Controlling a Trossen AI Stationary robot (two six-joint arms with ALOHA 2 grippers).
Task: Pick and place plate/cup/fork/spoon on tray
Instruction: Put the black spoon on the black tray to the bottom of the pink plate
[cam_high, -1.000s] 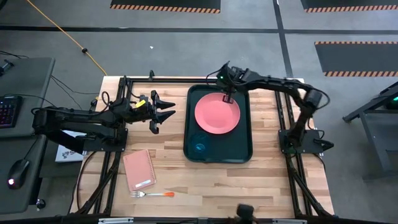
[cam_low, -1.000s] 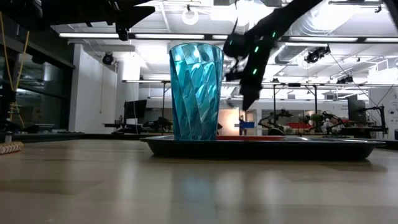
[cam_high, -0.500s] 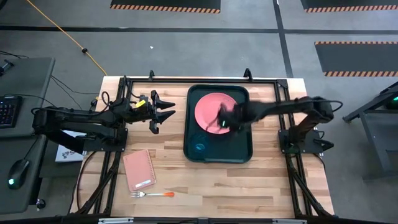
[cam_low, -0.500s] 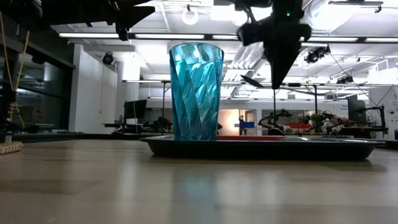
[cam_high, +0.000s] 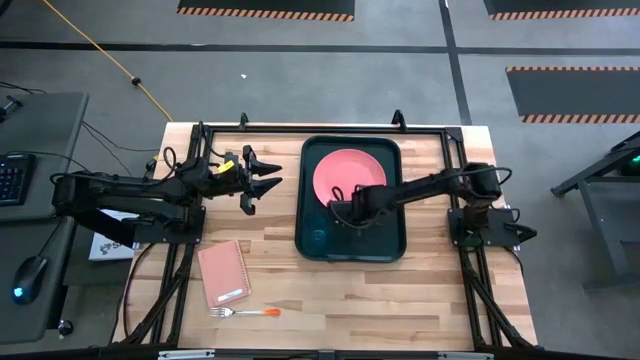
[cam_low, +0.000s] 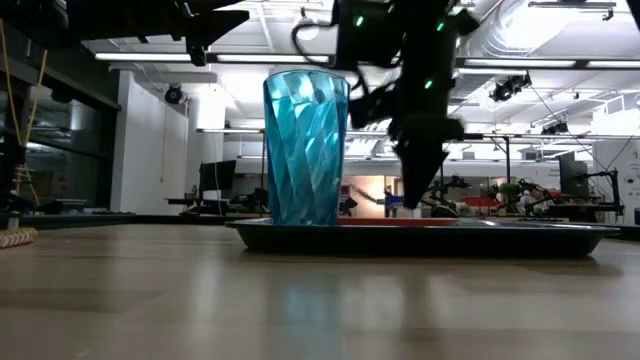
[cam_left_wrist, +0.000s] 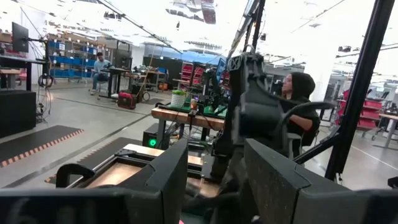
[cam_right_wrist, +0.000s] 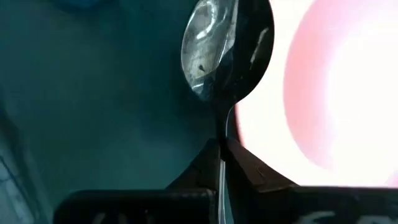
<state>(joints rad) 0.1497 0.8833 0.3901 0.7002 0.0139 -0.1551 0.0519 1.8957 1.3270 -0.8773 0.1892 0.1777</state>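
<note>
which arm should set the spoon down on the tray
Right. Its claw is shut on the spoon above the tray, beside the plate. The left claw is off the tray.

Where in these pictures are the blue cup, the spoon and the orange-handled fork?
cup (cam_low: 305, 150), low view, middle of its ribbed wall.
spoon (cam_right_wrist: 211, 53), right wrist view, on its oval bowl, held in the right gripper (cam_right_wrist: 222, 152).
fork (cam_high: 243, 312), high view, where the tines meet the orange handle.
</note>
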